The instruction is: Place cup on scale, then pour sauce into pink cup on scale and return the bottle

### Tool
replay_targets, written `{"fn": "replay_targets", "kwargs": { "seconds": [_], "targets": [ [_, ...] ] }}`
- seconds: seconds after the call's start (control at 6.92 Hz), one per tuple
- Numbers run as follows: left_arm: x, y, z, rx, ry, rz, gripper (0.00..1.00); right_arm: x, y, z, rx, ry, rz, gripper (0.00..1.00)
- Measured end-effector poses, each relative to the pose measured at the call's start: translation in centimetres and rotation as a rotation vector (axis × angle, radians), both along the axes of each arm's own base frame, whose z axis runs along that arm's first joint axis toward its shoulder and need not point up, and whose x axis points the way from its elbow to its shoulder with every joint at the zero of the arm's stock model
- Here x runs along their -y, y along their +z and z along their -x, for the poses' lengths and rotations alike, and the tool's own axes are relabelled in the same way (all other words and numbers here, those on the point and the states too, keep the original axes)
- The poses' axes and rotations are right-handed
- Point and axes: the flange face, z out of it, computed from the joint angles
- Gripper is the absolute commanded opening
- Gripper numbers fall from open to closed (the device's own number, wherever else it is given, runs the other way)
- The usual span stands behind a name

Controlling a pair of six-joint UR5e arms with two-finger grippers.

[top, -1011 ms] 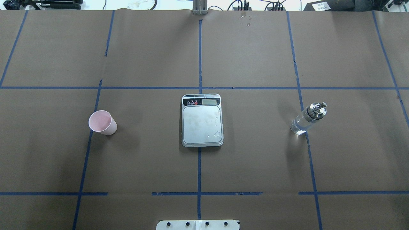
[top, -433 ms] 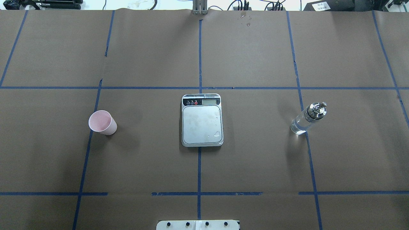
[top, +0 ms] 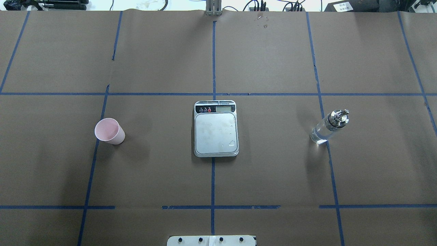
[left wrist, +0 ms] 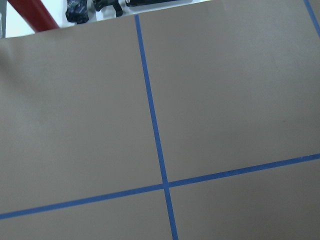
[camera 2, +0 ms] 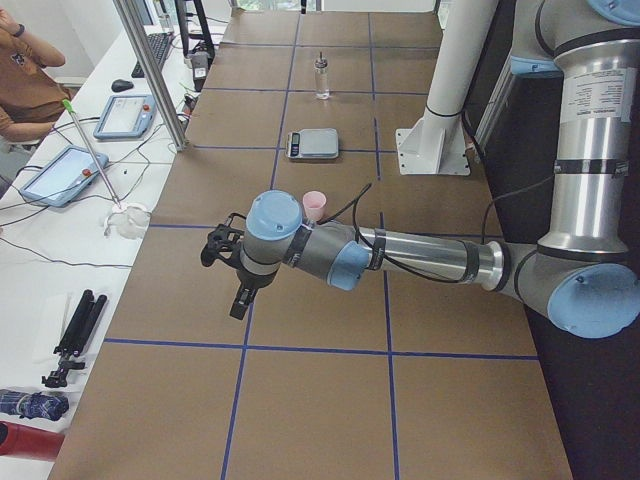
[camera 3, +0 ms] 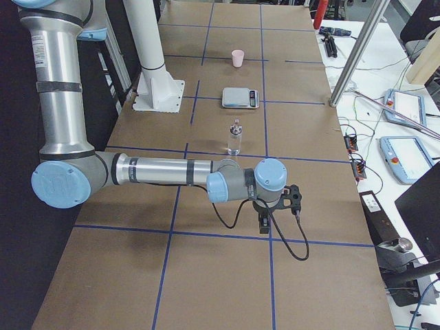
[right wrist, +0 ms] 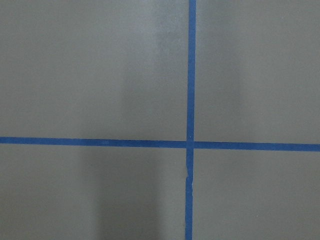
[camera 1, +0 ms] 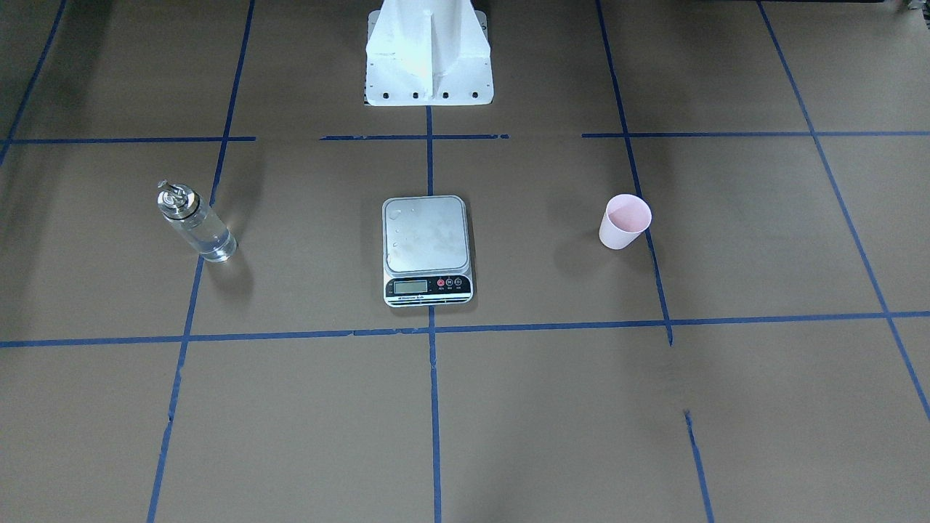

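- My left claw (camera 2: pixel 242 298) hangs above the brown table (top: pixel 273 171), beyond the cup at 9 o'clock; released or clenched, I cannot tell.
- The pink cup (top: pixel 110 131) stands upright at 9 o'clock from the scale, well apart.
- The scale (top: pixel 215 133) lies mid-table.
- The bottle (top: pixel 328 127), holding clear sauce (top: pixel 319 134), stands at 3 o'clock.
- My right claw (camera 3: pixel 264 223) hangs beyond the bottle; its state I cannot tell.

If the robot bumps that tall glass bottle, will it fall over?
Probably easy to tip: the bottle stands tall and narrow on a small base. It looks like smooth glass, so likely slippery and breakable. The clear liquid inside should add some weight.
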Motion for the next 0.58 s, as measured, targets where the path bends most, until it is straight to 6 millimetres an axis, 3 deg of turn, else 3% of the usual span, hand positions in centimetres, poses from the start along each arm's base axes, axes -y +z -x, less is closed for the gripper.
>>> {"fn": "replay_targets", "kwargs": {
  "seconds": [0.29,0.58],
  "targets": [
    [0.4,-2.9,-10.7,-0.086,0.092,-0.007,0.98,-0.3,-0.6,3.3,0.047,-0.062,-0.059,1.00],
    [0.0,-7.2,-18.9,-0.199,0.055,0.162,0.98,-0.2,-1.6,5.8,0.069,-0.088,-0.116,1.00]
  ]
}}
